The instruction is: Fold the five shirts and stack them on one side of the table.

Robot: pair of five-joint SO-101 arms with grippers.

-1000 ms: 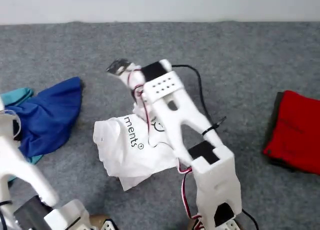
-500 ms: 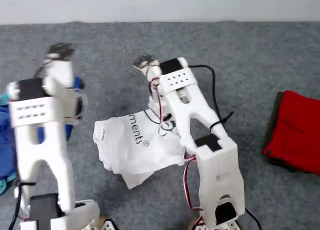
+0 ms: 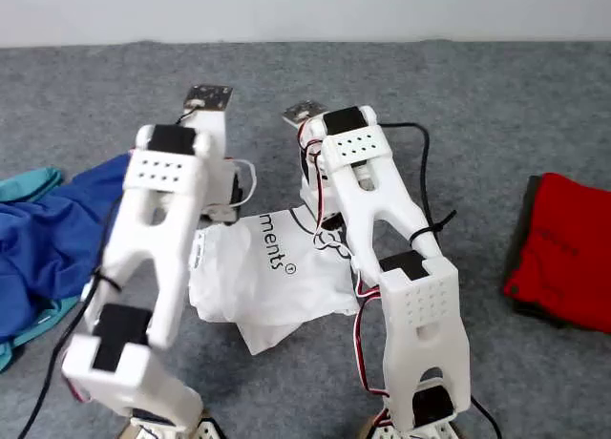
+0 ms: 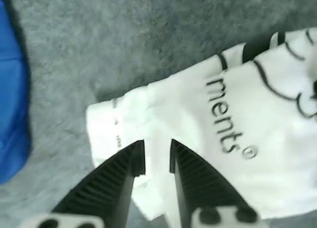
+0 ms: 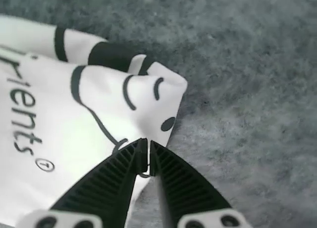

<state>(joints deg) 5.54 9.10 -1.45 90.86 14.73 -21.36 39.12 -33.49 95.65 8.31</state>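
White shirt (image 3: 272, 277) lay rumpled and unfolded mid-worktop, between the two arms, printed side up. One corner was drawn up into a peak under the right arm.

Right hand (image 5: 148, 149) was closed on that peaked corner of the white shirt, a thin edge of cloth pinched between its fingertips. Left hand (image 4: 157, 151) sat over the opposite edge, near the tagged hem. Its jaws were a little apart, with cloth showing in the gap. It looked poised rather than gripping, and contact with the fabric could not be confirmed.

Blue shirt (image 3: 57, 239) was heaped at the near-left side of the high view, lying on a teal shirt (image 3: 29, 183) that poked out beneath it. Both were unfolded and well apart from the white one. Red shirt (image 3: 563, 239) lay folded at the far right edge on top of a dark garment (image 3: 528, 210). That was read as the stack begun. Grey worktop (image 3: 458, 105).

Judgement: the step in hand was spreading the white shirt flat before folding, so the task was roughly mid-way, with three shirts left to do.

Next move, as judged: the left hand needed to close on its hem edge. Both arms would then draw apart to pull the cloth taut and lay it flat. The risk was a thin pinch on the right slipping under tension.
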